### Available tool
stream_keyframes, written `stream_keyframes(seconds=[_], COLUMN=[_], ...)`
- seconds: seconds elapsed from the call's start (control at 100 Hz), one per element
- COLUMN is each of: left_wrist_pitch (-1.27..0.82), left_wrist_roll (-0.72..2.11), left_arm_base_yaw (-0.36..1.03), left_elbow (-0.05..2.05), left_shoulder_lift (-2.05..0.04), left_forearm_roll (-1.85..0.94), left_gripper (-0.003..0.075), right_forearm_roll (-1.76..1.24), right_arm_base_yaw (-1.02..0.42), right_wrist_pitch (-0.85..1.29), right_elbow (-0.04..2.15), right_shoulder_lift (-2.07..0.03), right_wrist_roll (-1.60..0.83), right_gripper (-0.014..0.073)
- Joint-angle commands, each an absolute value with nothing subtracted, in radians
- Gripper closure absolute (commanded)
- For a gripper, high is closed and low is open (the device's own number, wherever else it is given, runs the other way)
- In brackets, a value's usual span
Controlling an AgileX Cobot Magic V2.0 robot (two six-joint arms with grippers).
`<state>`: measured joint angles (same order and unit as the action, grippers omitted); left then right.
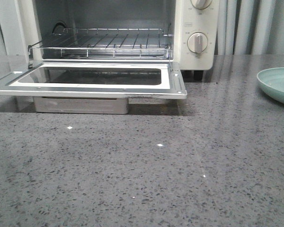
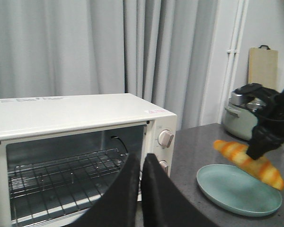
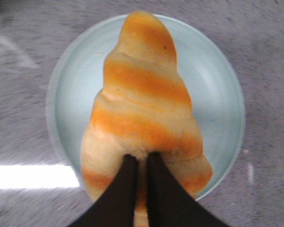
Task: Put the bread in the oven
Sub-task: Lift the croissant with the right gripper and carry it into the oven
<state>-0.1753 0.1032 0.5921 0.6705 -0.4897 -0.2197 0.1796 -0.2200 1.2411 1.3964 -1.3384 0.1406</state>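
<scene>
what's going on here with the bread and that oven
The right end effector is shut on the bread, holding it in the air above a pale green plate on the counter. The oven stands to the plate's left with its door folded down flat and the rack bare, so the bread is not in yet. The left end effector is shut on nothing, in front of the oven.
</scene>
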Motion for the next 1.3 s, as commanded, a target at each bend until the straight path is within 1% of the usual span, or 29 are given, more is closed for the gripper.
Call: stream_keyframes(seconds=[0.0, 0.16, 0.32, 0.41, 0.55, 0.64, 0.85, 1.06, 1.29], left_wrist_pitch=[-0.130, -0.157, -0.184, -0.199, -0.202, -0.207, -0.236, -0.248, -0.248], left_wrist_roll=[0.105, 0.103, 0.103, 0.103, 0.103, 0.103, 0.103, 0.103, 0.103], left_arm_base_yaw=[0.569, 0.548, 0.548, 0.548, 0.548, 0.548, 0.548, 0.548, 0.548], left_elbow=[0.707, 0.707, 0.707, 0.707, 0.707, 0.707, 0.707, 0.707, 0.707], left_shoulder_lift=[-0.494, -0.494, -0.494, -0.494, -0.494, -0.494, -0.494, -0.494, -0.494], left_forearm_roll=[-0.221, -0.223, -0.223, -0.223, -0.223, -0.223, -0.223, -0.223, -0.223], left_gripper=[0.0742, 0.0742, 0.0742, 0.0742, 0.0742, 0.0742, 0.0742, 0.0742, 0.0742], right_forearm_roll=[0.113, 0.103, 0.095, 0.095, 0.097, 0.114, 0.174, 0.313, 0.440], right_arm_base_yaw=[-0.259, -0.382, -0.567, -0.674, -0.782, -0.810, -0.814, -0.814, -0.814], right_wrist_pitch=[1.313, 1.313, 1.305, 1.261, 1.171, 1.136, 1.068, 1.021, 1.021], right_elbow=[1.431, 1.431, 1.431, 1.431, 1.432, 1.433, 1.466, 1.610, 1.793], right_shoulder_lift=[-1.260, -1.212, -1.214, -1.221, -1.242, -1.268, -1.353, -1.478, -1.645], right_wrist_roll=[0.089, 0.072, 0.049, 0.047, 0.000, -0.018, -0.033, -0.033, -0.033], right_gripper=[0.0667, 0.0667, 0.0667, 0.0667, 0.0667, 0.0667, 0.0667, 0.0667, 0.0667])
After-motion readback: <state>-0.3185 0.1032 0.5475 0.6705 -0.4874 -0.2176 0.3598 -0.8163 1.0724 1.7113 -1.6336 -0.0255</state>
